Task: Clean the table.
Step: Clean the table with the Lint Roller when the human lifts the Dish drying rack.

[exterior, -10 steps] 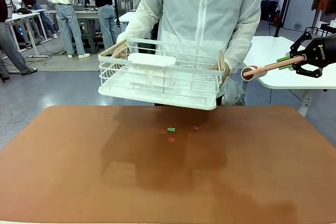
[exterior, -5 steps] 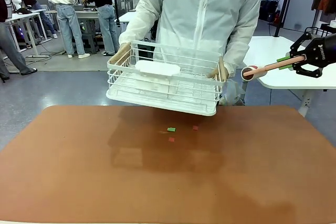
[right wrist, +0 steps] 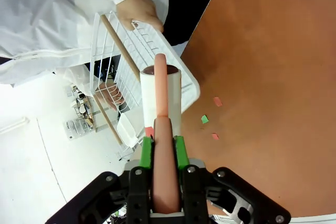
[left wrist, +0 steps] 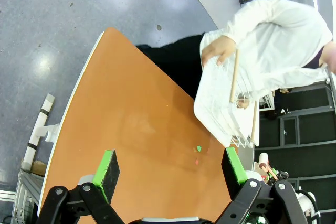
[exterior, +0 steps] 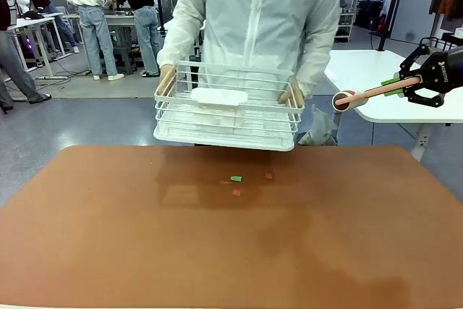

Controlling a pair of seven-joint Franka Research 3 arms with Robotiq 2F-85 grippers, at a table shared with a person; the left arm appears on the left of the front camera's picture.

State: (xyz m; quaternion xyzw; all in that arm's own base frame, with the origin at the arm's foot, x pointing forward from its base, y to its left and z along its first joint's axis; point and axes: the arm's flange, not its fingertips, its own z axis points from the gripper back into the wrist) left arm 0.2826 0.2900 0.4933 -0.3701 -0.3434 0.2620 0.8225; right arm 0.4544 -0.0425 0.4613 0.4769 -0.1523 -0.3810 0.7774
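The table (exterior: pixel 108 236) has a reddish-brown top. Three small paper scraps lie near its far middle: a green one (exterior: pixel 236 178) and two red ones (exterior: pixel 269 175). A person in a white coat (exterior: pixel 260 12) holds a white wire basket (exterior: pixel 228 110) with both hands in the air above the far edge. My right gripper (exterior: pixel 405 83) hovers off the table's far right corner, shut on the pink handle of a lint roller (exterior: pixel 346 99) whose white roll (right wrist: pixel 160 95) points toward the basket (right wrist: pixel 118 56). My left gripper (left wrist: pixel 170 169) is open and holds nothing, high over the table (left wrist: pixel 121 129).
A white-topped table (exterior: pixel 362 70) stands behind my right gripper. Other people (exterior: pixel 87 5) work at benches far back on the left. Grey floor surrounds the table.
The person has drawn the basket back from over the scraps toward the far edge and levelled it. My right gripper and the roller have stayed still.
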